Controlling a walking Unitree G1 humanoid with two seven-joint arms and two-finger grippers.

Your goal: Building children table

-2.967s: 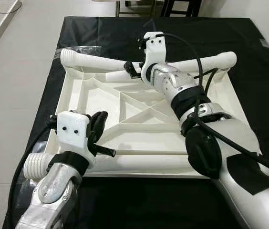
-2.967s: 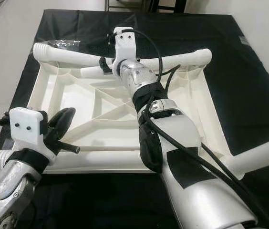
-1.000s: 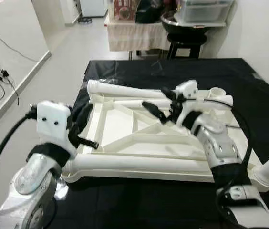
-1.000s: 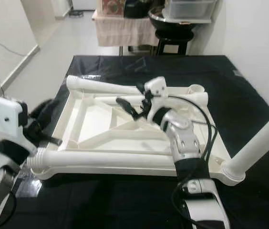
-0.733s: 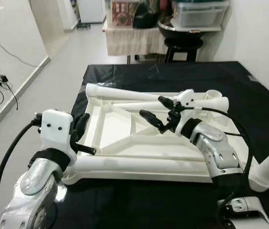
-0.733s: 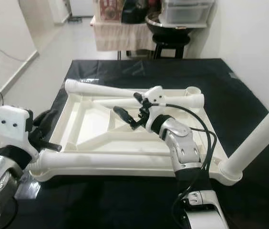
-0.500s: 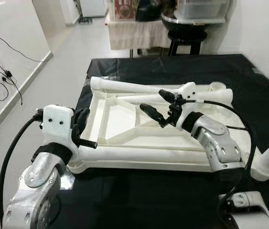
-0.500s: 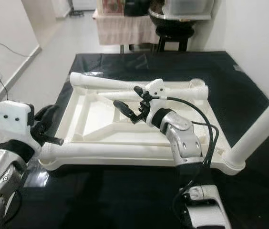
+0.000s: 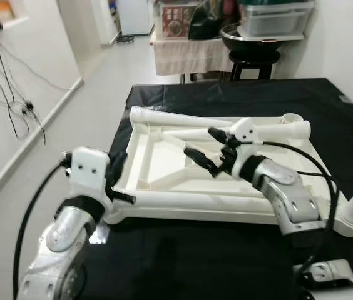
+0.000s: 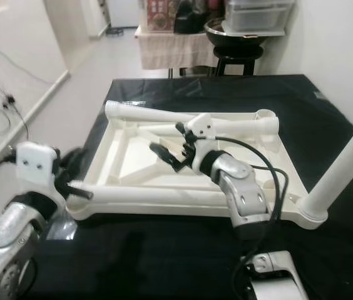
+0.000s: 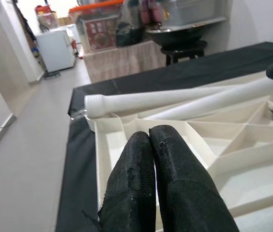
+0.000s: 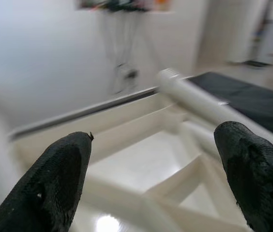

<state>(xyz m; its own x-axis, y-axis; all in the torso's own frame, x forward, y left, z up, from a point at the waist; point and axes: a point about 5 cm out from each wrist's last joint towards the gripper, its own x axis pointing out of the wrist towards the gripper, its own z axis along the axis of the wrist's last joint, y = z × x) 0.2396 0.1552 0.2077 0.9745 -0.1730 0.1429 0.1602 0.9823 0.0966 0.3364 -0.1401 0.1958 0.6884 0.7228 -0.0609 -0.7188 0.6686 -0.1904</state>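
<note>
The right pincer point(image 9: 209, 150), fingers now spread and empty, has lifted off the loose white plastic legs point(image 9: 226, 129) lying on the upturned white ribbed tabletop point(image 9: 164, 169) on the black-covered desk point(image 9: 327, 119), while the left pincer point(image 9: 121, 187) stays pressed together beside its near-left corner, suggesting assembly pauses between grasps.

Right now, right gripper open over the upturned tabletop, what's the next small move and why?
Probably ease the right gripper forward and down onto the loose leg lying across the far side of the white tabletop. Its fingers are spread and empty, hovering over the ribbed underside just short of that leg. The left gripper is shut near the tabletop's near-left corner, holding nothing visible.
</note>
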